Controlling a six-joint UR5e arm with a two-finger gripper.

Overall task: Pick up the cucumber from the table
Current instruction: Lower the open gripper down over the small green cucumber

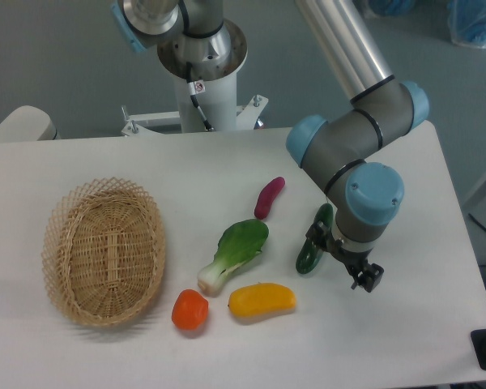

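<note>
The cucumber (312,250) is small, dark green and glossy. It lies lengthwise on the white table (227,154), right of centre. My gripper (317,237) is above the table, just right of the cucumber, under the blue-capped wrist (373,194). The wrist hides only part of the fingers. A small grey finger part (311,232) shows against the cucumber. The jaws are not closed on the cucumber, and it rests on the table.
A purple oblong vegetable (269,197) lies just left of the cucumber, with a bok choy (235,253) below it. A yellow pepper (262,300) and an orange-red one (189,309) are nearer the front. A wicker basket (104,251) stands at the left.
</note>
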